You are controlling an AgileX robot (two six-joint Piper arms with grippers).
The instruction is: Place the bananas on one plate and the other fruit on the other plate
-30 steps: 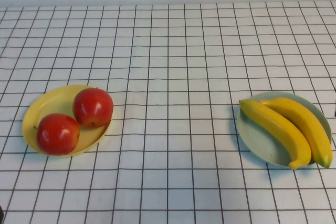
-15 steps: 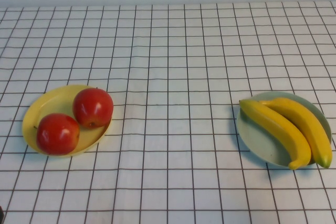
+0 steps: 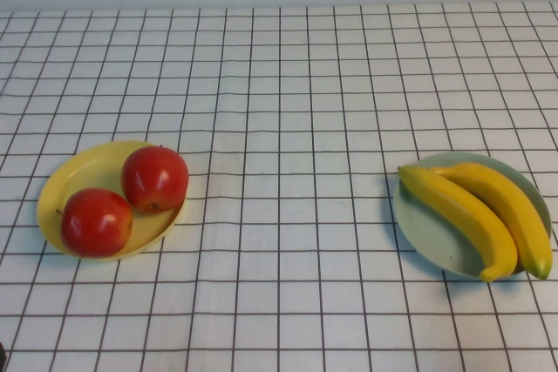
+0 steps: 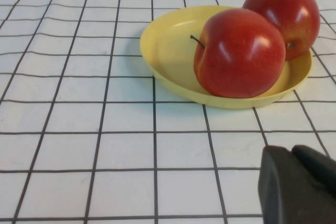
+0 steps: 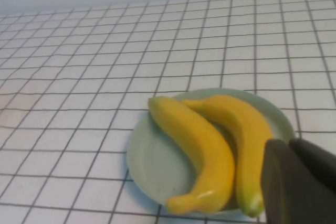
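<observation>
Left gripper (image 4: 300,184): only its dark fingertips show in the left wrist view, pressed together, nothing between them, held low above the tablecloth near the table's front left corner.

Right gripper (image 5: 302,182): dark fingertips in the right wrist view, closed, empty, raised above the table's right side.

High view: neither arm reaches into the frame; both are drawn back towards the front edge.

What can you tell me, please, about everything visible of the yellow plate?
The yellow plate is round and shallow with a raised rim, and looks like smooth plastic. It lies flat on the checked tablecloth at the robot's left. Two glossy red apples rest in it, touching each other. Neither the shut left gripper nor the shut right gripper touches it.
</observation>
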